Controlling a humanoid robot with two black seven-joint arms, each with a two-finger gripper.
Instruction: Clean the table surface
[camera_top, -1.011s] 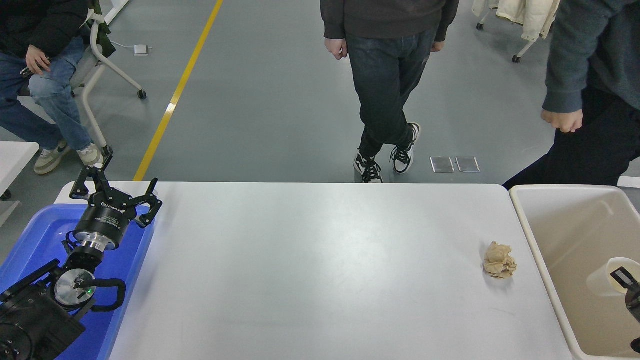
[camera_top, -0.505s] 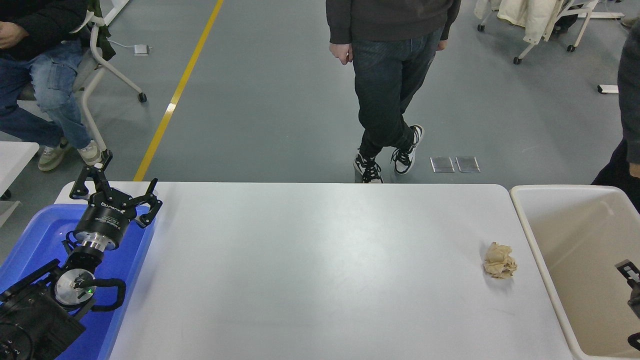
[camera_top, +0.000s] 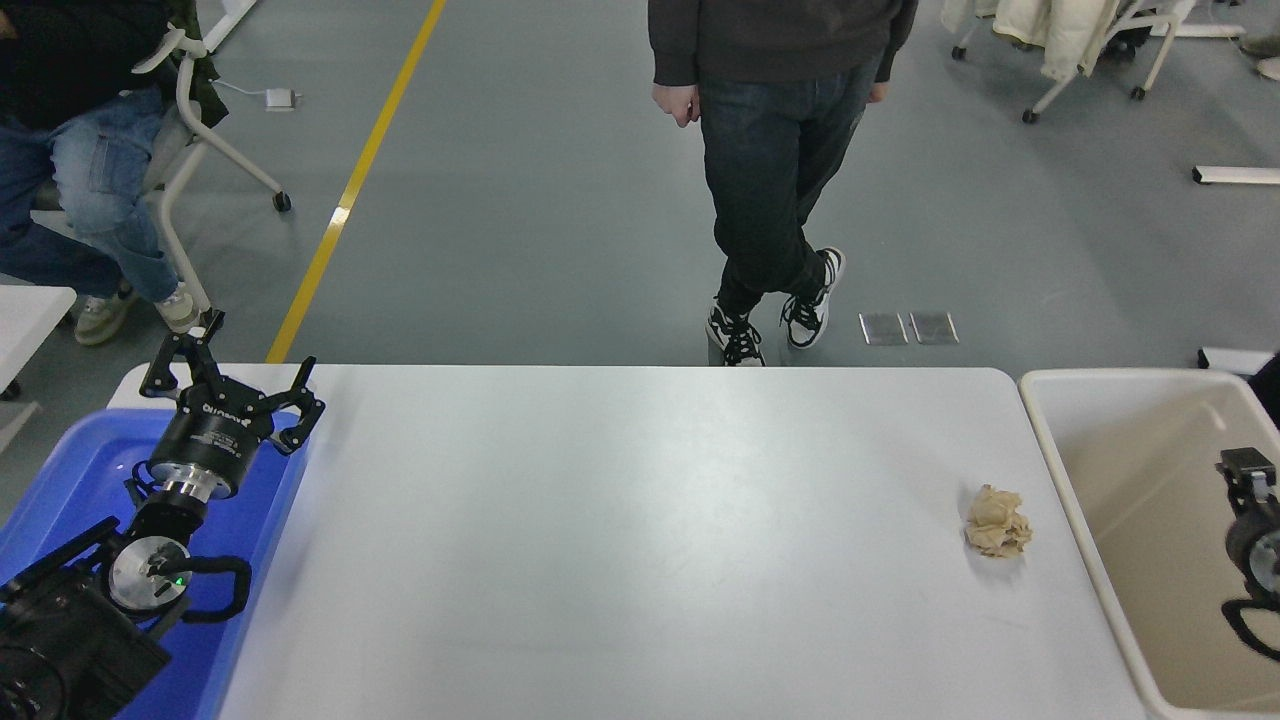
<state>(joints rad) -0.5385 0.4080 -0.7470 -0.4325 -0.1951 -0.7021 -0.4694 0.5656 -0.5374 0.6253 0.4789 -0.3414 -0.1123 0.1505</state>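
The white table surface (camera_top: 640, 540) fills the middle of the head view. A crumpled tan paper ball (camera_top: 998, 521) lies on it near the right edge, next to the beige bin (camera_top: 1040, 420). My right gripper (camera_top: 1243, 468) comes in at the right edge and hangs over the inside of the beige bin, well to the right of the paper ball; only part of it shows. My left gripper (camera_top: 230, 385) is parked open and empty over the blue tub (camera_top: 70, 470) at the lower left.
A person (camera_top: 770, 150) stands just beyond the table's far edge. Another person (camera_top: 70, 150) sits on a chair at the top left. A small white table (camera_top: 25, 310) is at the left edge.
My right gripper has moved up the picture over the beige bin. The pale cup seen in the bin one second ago no longer shows. The person at the far right has left. The paper ball has not moved.
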